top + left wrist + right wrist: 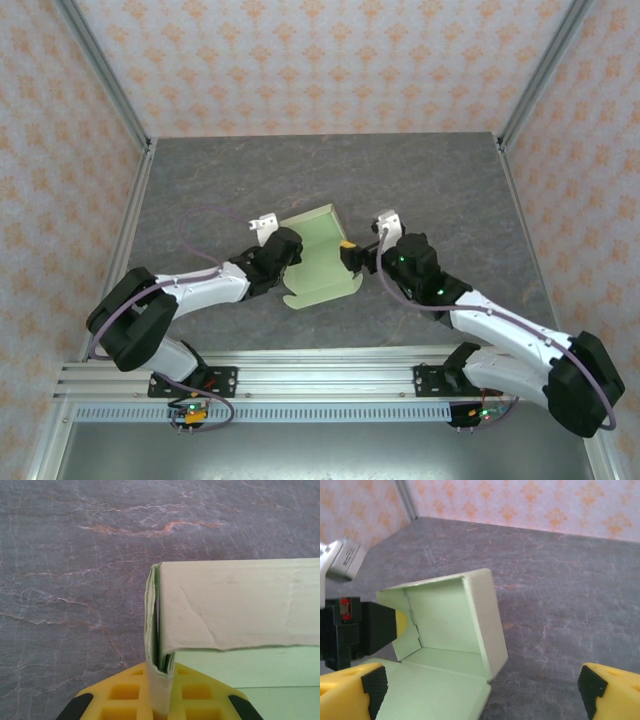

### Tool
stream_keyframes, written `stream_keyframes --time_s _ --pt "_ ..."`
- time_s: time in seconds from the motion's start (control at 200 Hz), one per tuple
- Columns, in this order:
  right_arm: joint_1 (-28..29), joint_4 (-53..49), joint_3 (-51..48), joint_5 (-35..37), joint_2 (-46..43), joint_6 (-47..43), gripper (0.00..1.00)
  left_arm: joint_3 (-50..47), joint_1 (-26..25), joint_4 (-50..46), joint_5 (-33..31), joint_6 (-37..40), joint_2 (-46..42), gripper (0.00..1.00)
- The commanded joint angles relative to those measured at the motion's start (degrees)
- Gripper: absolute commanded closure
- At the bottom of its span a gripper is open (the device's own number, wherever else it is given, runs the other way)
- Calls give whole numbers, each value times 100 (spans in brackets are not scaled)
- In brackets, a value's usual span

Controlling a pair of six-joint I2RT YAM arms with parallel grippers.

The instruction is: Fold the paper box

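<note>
Paper box (318, 255), pale green card, part-folded, is sitting mid surface (430, 190). My L pincer (283, 245) is clamping the box's left wall, card sandwiched btwn its yellow pads (125, 695). My R pincer (350, 255) is hanging just beside the box's right edge, jaws spread wide, gripping nothing. The box's long axis is running approx near-to-far, slightly tilted. The L arm is touching the box. I'm judging the raised right wall is lying straight ahead of the R pincer.
</note>
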Motion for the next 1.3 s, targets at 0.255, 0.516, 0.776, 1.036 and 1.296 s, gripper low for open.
stream_keyframes --time_s 0.255,0.516,0.776,1.036,1.296 --pt "2 -1456 122 -38 -498 5696 22 692 170 -1546 -287 -1859 -248 100" --pt "640 -862 -186 -165 -543 6134 24 639 194 -1747 -389 -2380 -435 100" --pt "861 -969 40 3 -450 6111 24 735 211 -1893 -264 -2775 -337 100" --pt "1123 -562 428 -6 415 6150 40 786 211 -2072 -188 -3103 -359 100" --pt "1143 -1121 1055 155 994 5788 84 800 211 -2130 -43 -3313 -323 100"
